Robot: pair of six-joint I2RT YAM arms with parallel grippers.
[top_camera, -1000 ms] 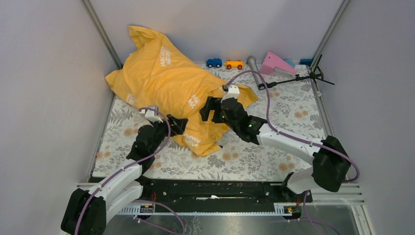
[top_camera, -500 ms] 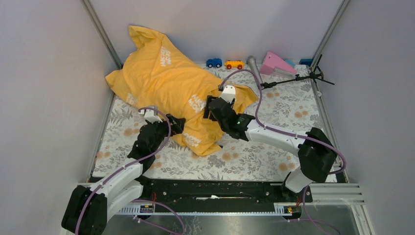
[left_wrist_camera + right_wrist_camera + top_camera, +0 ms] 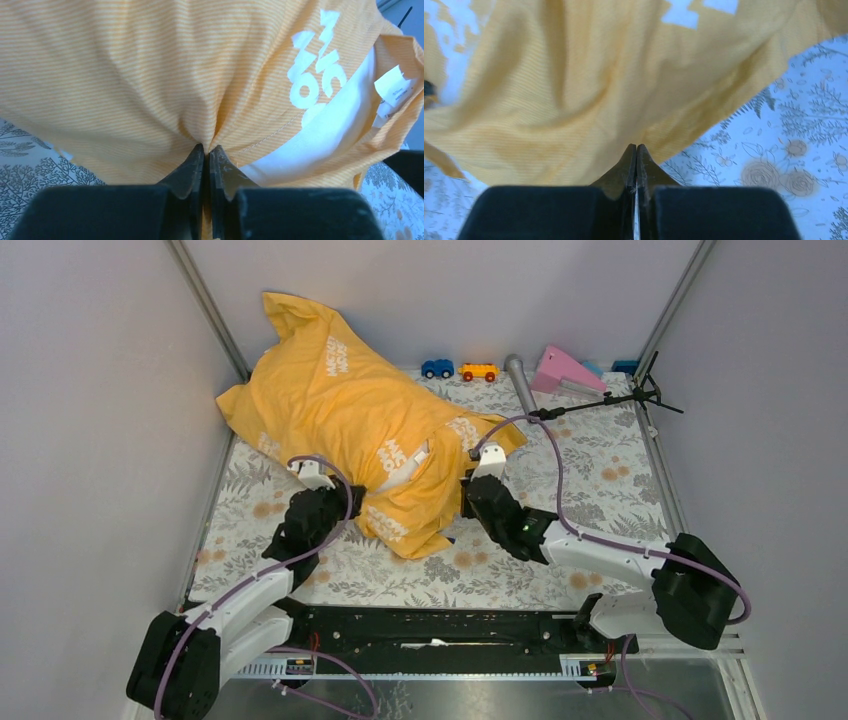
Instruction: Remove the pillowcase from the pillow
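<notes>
The yellow-orange pillowcase with white lettering covers the pillow and lies diagonally from the back left corner to the middle of the table. At its near, open end a strip of the white pillow shows. In the left wrist view this pillow bulges out beside a white label. My left gripper is shut on a puckered fold of the pillowcase near its hem. My right gripper is shut at the right-hand edge of the pillowcase, with no cloth visible between its fingers.
A floral table cloth covers the table. Along the back stand a blue toy car, an orange toy car, a grey cylinder, a pink wedge and a black stand. Grey walls close in on both sides.
Both grippers have shut. The right one has drawn back from on top of the pillowcase to its right edge, and the open end now shows white pillow.
</notes>
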